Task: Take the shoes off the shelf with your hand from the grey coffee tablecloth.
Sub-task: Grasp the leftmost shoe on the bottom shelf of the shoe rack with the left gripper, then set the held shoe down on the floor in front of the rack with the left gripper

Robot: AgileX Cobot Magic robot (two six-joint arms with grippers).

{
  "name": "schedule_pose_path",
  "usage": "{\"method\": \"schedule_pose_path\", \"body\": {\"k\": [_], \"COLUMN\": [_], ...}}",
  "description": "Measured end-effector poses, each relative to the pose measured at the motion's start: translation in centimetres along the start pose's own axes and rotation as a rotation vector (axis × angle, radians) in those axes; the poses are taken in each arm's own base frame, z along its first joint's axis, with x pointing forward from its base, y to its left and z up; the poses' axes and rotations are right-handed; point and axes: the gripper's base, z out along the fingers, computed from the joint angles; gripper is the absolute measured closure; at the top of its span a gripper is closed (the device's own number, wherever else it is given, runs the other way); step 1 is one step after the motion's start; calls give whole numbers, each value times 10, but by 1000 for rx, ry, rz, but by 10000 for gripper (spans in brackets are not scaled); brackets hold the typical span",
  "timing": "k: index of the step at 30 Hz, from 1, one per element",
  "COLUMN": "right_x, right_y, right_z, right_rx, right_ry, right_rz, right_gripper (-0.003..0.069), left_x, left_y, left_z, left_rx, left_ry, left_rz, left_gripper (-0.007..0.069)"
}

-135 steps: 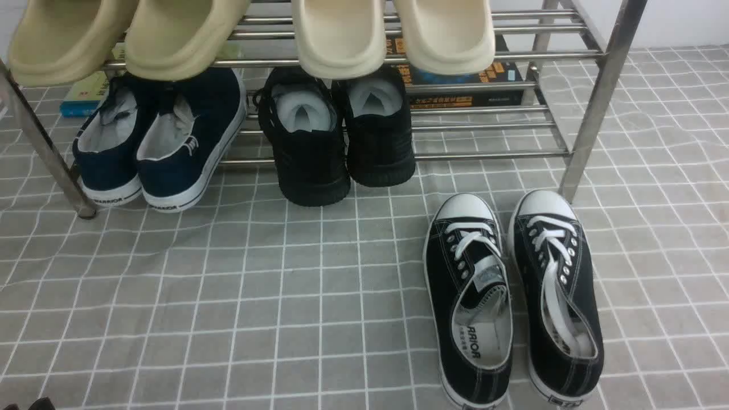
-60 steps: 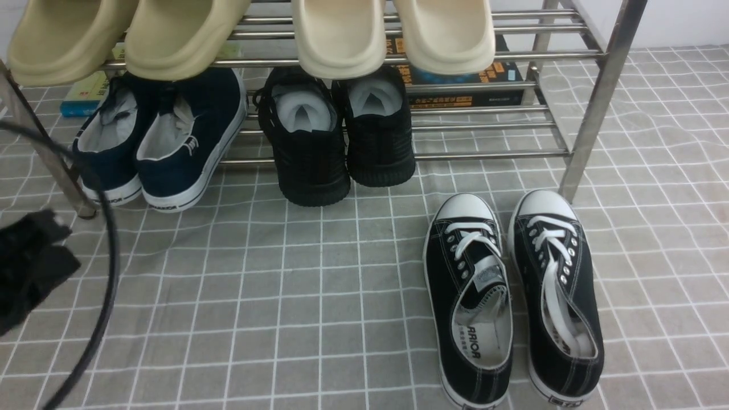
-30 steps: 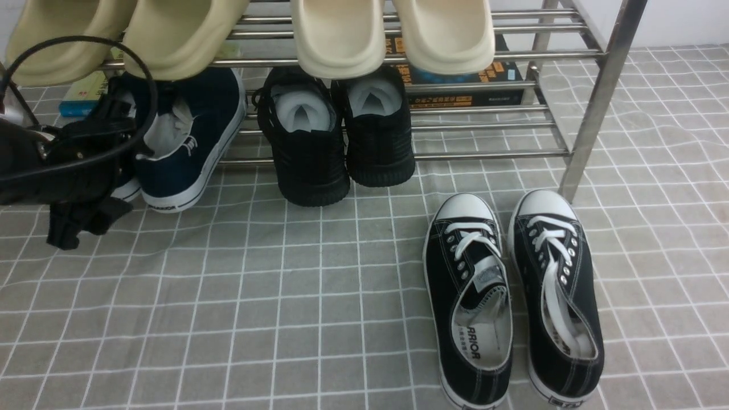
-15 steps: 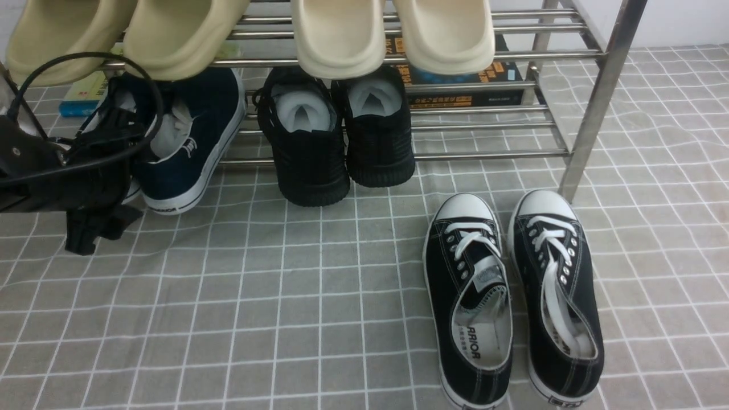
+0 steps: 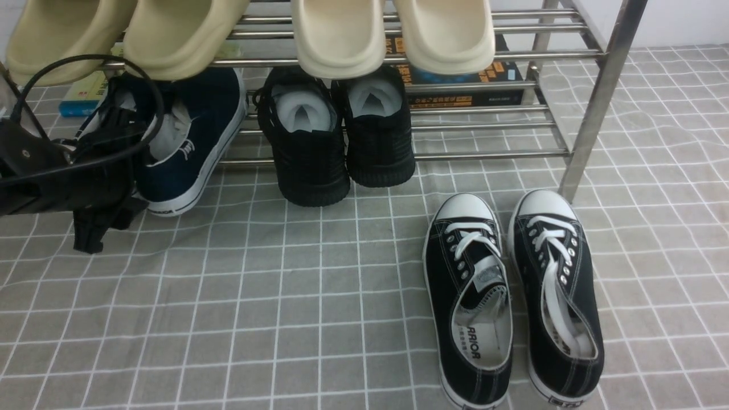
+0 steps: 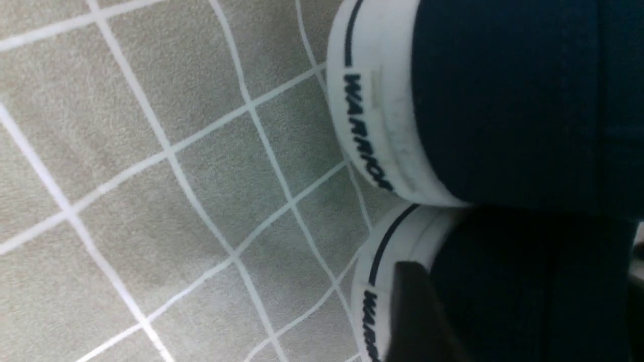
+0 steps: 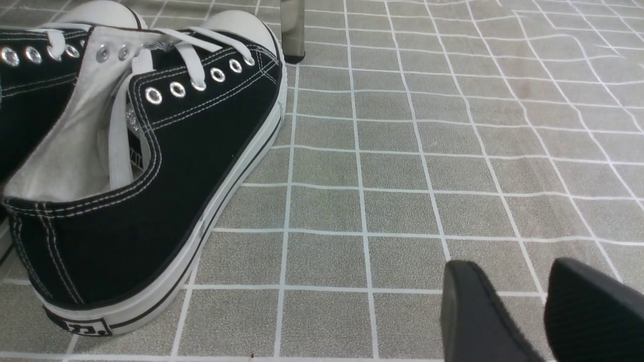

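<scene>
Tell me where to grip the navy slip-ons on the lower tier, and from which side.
Grip the navy slip-ons at their heel collars, coming from the open front of the shelf. The heels point out toward the robot, while the toes sit back under the beige slippers on the upper tier, which probably block a reach from above.

At the left edge of the front view the left gripper [image 5: 105,173] is a matte black block, with a thin black cable [image 5: 160,105] looping above it and one small round screw [image 5: 24,152] on its flat side. Low right in the right wrist view, the right gripper [image 7: 515,274] shows two matte black fingers [image 7: 478,311] with rounded tips.
</scene>
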Motion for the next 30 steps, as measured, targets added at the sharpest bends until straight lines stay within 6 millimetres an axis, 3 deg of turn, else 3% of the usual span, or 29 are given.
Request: {"method": "schedule_pose_path", "body": {"k": [5,7,13,16,21,27,30], "right_x": [0,0,0,0,0,0,0], "right_y": [0,0,0,0,0,0,0], "right_z": [0,0,0,0,0,0,0], "right_rx": [0,0,0,0,0,0,0], "right_ry": [0,0,0,0,0,0,0], "right_rz": [0,0,0,0,0,0,0], "right_gripper": [420,420,420,420,420,420,420], "left_x": [4,7,13,18,22,33,38], "left_y": [5,7,4,2,11,59,78], "left_z": [1,-2,-31,-55,-74,-100,-104], "left_rx": [-53,-85,-135,-169,-237,-341,-360], "left_ry": [46,81,165,221,261,245,225], "left_rz": [3,5,36,59,115,122,100], "left_gripper": [509,564,571,571,571,571,571]}}
